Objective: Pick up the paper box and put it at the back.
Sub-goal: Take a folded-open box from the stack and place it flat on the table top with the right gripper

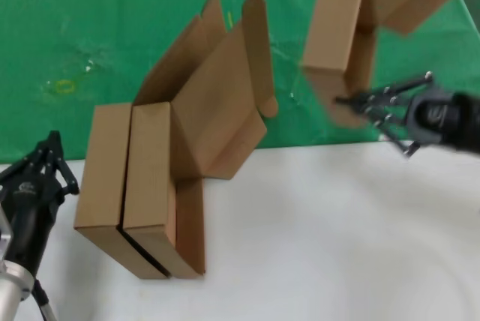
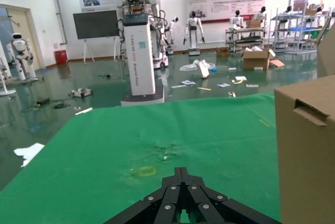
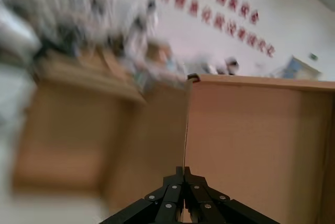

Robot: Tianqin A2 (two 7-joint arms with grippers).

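Cardboard hangs in the air at the right of the head view: the paper box [image 1: 352, 32], lid swung open, is raised above the green cloth [image 1: 90, 28] with the right claw [image 1: 352, 101] pinching its lower panel edge, and the right wrist view shows that thin edge [image 3: 186, 130] running straight into the closed tips. My judgement is that the carry toward the back is under way, so the thing to mind is a one-edge grip on a floppy box; it should travel slowly, stay level, and come low over the cloth before the tips part. Two more boxes [image 1: 150, 186] stand on edge on the white counter [image 1: 337, 246], one with its lid leaning back over the cloth; the route should stay wide of them. The left claw [image 1: 51, 141] waits closed at the near left.
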